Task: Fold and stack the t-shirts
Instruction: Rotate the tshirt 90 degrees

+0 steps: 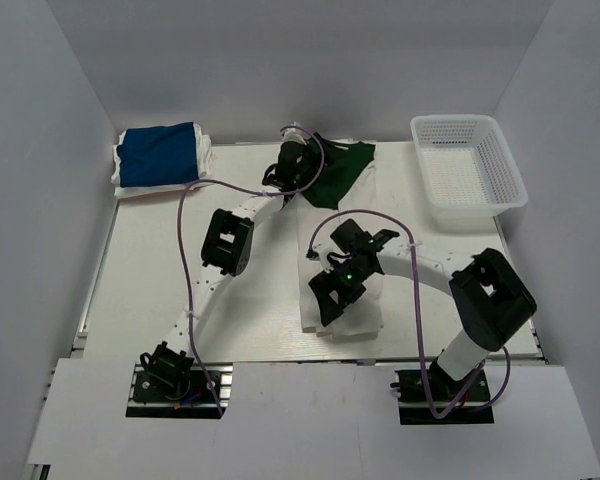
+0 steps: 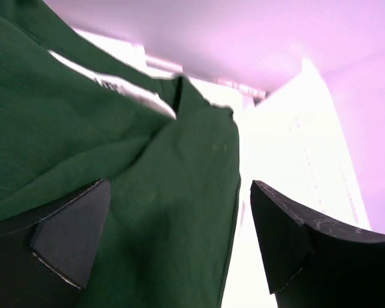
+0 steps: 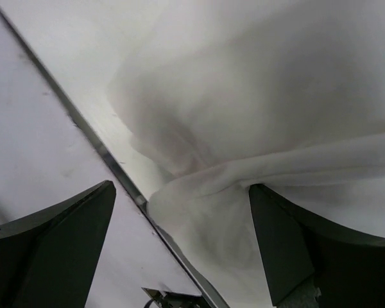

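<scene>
My left gripper (image 1: 292, 162) gapes over the dark green t-shirt (image 1: 342, 168) at twelve o'clock. My right gripper (image 1: 342, 288), equally open, straddles the white t-shirt (image 3: 276, 96) hem at six. The blue t-shirt (image 1: 158, 155) lies folded at ten. Next, I judge, both must pinch cloth.

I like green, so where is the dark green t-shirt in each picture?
Top external: the dark green t-shirt lies at the far middle, beside the left gripper.
Left wrist: it fills the left and middle.
Right wrist: not in it.
Shared landmark: the left gripper, in top and left wrist views.
</scene>
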`<move>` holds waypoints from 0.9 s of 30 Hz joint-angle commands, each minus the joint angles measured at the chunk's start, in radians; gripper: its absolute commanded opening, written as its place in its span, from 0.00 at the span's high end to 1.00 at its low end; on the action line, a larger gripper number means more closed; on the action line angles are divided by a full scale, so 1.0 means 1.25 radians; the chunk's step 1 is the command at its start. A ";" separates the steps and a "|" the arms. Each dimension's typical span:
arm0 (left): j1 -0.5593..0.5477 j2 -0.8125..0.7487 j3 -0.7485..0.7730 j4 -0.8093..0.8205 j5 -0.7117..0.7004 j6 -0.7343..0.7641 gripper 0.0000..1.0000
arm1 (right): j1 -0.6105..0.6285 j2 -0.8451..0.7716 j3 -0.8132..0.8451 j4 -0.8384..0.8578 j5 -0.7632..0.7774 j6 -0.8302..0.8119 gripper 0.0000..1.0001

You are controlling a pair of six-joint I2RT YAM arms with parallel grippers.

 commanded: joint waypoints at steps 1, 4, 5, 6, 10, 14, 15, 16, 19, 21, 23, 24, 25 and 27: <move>0.010 0.008 0.017 0.044 -0.094 -0.054 0.00 | 0.006 -0.042 0.036 0.095 -0.130 -0.018 0.10; 0.010 -0.006 0.027 0.044 -0.129 -0.054 0.00 | 0.007 -0.084 0.033 0.157 -0.134 0.022 0.10; 0.010 -0.034 0.017 0.044 -0.138 -0.045 0.00 | 0.007 -0.094 0.028 0.164 -0.092 0.031 0.10; 0.010 -0.051 0.009 0.044 -0.138 -0.031 0.00 | 0.002 -0.105 0.014 0.172 -0.055 0.043 0.10; 0.010 -0.170 0.009 -0.027 -0.050 0.068 0.00 | -0.005 -0.235 -0.044 0.259 0.062 0.147 0.10; 0.010 -0.371 -0.089 -0.128 0.007 0.166 0.00 | -0.019 -0.363 -0.117 0.288 0.293 0.262 0.10; 0.010 -0.412 -0.109 -0.153 0.036 0.182 0.00 | -0.021 -0.378 -0.133 0.253 0.329 0.282 0.10; 0.010 -0.455 -0.157 -0.182 0.050 0.195 0.00 | -0.025 -0.394 -0.149 0.239 0.435 0.303 0.10; 0.010 -0.630 -0.317 -0.290 0.124 0.220 0.00 | -0.036 -0.464 -0.193 0.166 0.428 0.343 0.10; 0.003 -0.767 -0.436 -0.345 0.159 0.220 0.00 | -0.045 -0.500 -0.214 0.136 0.430 0.407 0.10; 0.003 -0.850 -0.641 -0.365 0.172 0.213 0.00 | -0.056 -0.510 -0.248 0.090 0.446 0.458 0.10; 0.003 -0.884 -0.758 -0.377 0.172 0.200 0.00 | -0.059 -0.513 -0.269 0.060 0.457 0.470 0.10; -0.007 -0.944 -0.812 -0.388 0.186 0.200 0.00 | -0.065 -0.521 -0.289 0.053 0.462 0.492 0.10; -0.029 -0.991 -0.942 -0.457 0.186 0.200 0.00 | -0.086 -0.505 -0.315 0.045 0.432 0.520 0.10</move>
